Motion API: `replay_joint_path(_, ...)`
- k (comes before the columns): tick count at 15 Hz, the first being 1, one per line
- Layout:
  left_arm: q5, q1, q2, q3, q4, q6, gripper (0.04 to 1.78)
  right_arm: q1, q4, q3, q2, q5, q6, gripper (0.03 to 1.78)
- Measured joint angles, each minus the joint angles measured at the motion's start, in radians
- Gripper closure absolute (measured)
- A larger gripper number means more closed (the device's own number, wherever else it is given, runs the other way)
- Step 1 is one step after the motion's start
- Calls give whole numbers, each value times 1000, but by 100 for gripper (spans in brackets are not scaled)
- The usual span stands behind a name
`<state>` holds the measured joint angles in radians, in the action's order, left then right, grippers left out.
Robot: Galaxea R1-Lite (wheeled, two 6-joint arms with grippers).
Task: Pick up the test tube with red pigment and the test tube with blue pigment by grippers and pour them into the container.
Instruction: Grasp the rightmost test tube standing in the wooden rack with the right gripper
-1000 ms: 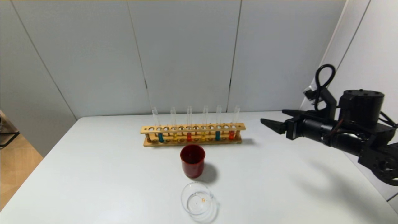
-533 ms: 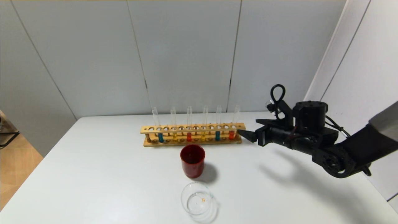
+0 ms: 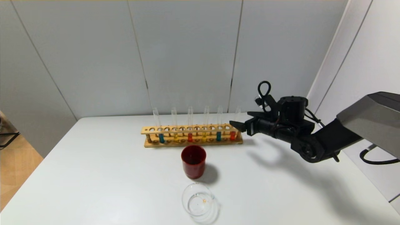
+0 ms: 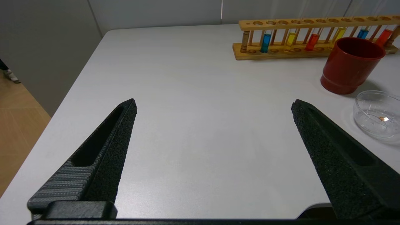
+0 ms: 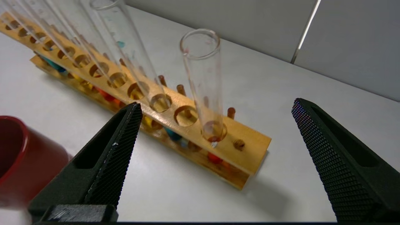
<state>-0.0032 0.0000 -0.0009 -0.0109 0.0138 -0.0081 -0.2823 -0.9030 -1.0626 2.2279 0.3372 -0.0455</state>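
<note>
A wooden rack [image 3: 193,128] holds several tubes. The test tube with red pigment [image 3: 232,135] stands at its right end, and a test tube with blue pigment [image 3: 218,136] stands beside it. A second red tube [image 3: 190,137] and a second blue tube [image 3: 161,138] stand further left. My right gripper [image 3: 240,118] is open at the rack's right end. In the right wrist view [image 5: 216,104] its jaws straddle the end red tube [image 5: 203,84] without touching it. The clear container [image 3: 198,200] sits near the table's front. My left gripper [image 4: 214,104] is open and empty over bare table.
A dark red cup [image 3: 193,161] stands between the rack and the clear container. Yellow-liquid tubes [image 3: 204,137] stand among the others in the rack. The white table [image 3: 93,175] ends at a wall behind the rack and drops to the floor on the left.
My right arm has swept left from the table's right side to the rack's right end, and its open jaws now flank the end red tube. Nothing else has moved.
</note>
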Motion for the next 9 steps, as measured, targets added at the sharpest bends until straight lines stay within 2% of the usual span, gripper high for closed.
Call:
replay_joint_path(7,0,0,0,0,0,0,7,-5,9,-82,82,4,-2,6)
replay_joint_path(9,0,0,0,0,0,-1,7,-5,9,-89,91,3,-2,12)
